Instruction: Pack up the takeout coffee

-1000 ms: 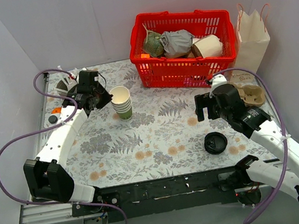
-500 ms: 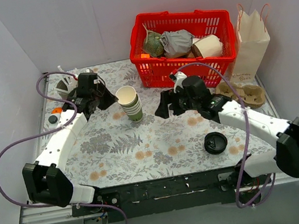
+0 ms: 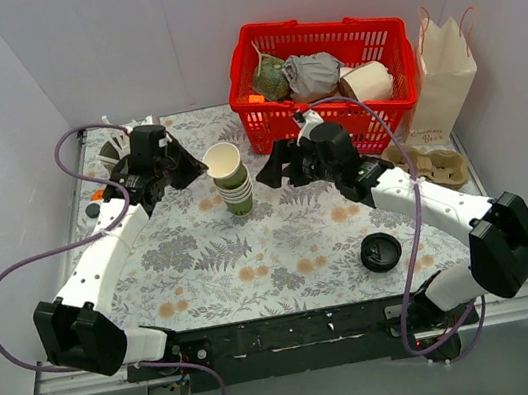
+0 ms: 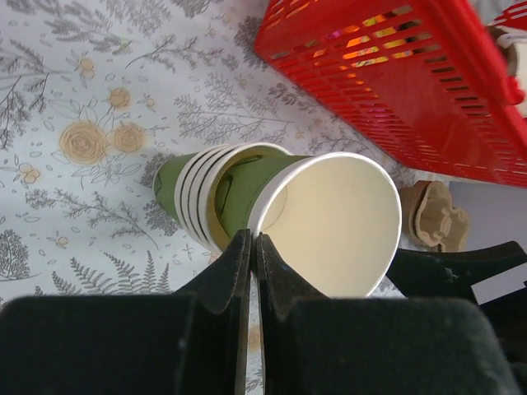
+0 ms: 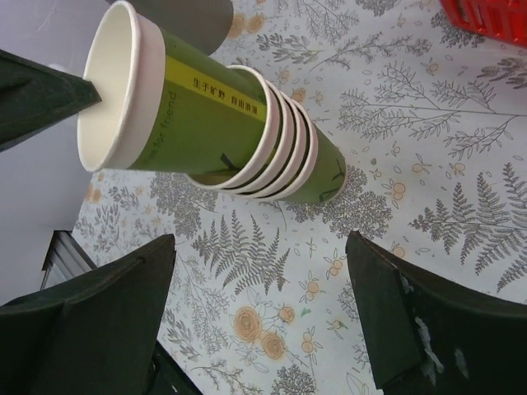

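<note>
Matt paper for the stacked cups (image 3: 235, 190) at upper centre, green outside, smooth cream inside the top cup (image 4: 329, 222) (rolled rim, no sheen). Glossy red plastic lattice on the basket (image 3: 356, 111). Plain matt kraft paper for the bag (image 3: 446, 76) at upper right; rough moulded pulp for the cup carrier (image 3: 438, 164) below it. Shiny black plastic lid (image 3: 380, 252). Matt printed covering over the worktop (image 3: 282, 245). Dull black plastic on the left claw (image 4: 249, 247).

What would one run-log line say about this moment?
left hand: shut on top cup rim | right hand: open, facing stack | lid: loose on table
</note>
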`<state>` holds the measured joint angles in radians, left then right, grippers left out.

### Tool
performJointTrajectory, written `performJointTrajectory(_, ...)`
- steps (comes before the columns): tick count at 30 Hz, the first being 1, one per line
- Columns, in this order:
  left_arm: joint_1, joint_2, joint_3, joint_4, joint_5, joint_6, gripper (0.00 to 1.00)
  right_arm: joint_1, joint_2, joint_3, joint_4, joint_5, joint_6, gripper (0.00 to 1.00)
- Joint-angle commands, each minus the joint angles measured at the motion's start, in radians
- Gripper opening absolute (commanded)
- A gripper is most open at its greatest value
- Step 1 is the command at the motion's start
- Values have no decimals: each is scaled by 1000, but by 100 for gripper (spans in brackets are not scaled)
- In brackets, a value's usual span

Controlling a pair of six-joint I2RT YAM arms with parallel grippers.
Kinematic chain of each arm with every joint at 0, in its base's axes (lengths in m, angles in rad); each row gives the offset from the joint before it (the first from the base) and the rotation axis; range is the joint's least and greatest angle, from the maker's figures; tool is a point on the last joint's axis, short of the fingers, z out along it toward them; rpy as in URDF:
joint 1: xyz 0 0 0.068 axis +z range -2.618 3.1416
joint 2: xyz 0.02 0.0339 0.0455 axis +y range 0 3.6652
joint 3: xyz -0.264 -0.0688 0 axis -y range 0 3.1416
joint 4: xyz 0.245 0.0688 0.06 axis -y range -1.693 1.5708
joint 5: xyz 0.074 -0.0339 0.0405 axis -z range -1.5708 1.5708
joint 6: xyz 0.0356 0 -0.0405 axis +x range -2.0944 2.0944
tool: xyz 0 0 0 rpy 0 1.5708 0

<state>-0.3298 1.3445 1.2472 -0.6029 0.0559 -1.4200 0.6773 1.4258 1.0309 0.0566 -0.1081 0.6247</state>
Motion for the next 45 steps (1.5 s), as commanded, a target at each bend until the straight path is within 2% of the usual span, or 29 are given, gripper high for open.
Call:
performJointTrajectory(1, -5, -70, 170, 3, -5, 38, 0, 7, -125, 37, -20, 45, -98, 92)
performJointTrajectory(5, -6, -123, 242, -17, 54, 96, 0, 7, -273, 5, -237, 155, -184, 93)
performJointTrajectory(9, -11, -235, 186, -24, 166, 162, 0, 7, -422, -107, -454, 257, -203, 93)
performJointTrajectory(13, -21, -315, 109, -121, 316, 246, 0, 7, -525, -166, -641, 233, -224, 92)
performJointTrajectory(14, -31, -344, 85, -135, 403, 259, 0, 7, -544, -173, -708, 201, -227, 92)
performJointTrajectory(16, -47, -375, -17, -152, 452, 265, 0, 7, -545, -189, -762, 182, -234, 91)
performJointTrajectory(20, -110, -442, -184, -173, 414, 208, 0, 7, -498, -210, -840, 209, -217, 86)
performJointTrajectory(25, -207, -449, -345, -140, 270, 107, 0, 7, -436, -250, -822, 246, -192, 75)
performJointTrajectory(28, -274, -424, -362, -71, 178, 57, 0, 7, -380, -244, -847, 275, -187, 68)
performJointTrajectory(32, -336, -380, -371, -64, 35, 18, 0, 7, -315, -259, -845, 314, -175, 64)
performJointTrajectory(38, -359, -350, -393, -58, -30, 0, 0, 7, -283, -269, -834, 321, -158, 56)
performJointTrajectory(45, -361, -348, -453, -3, -43, -34, 2, 7, -262, -288, -830, 312, -140, 50)
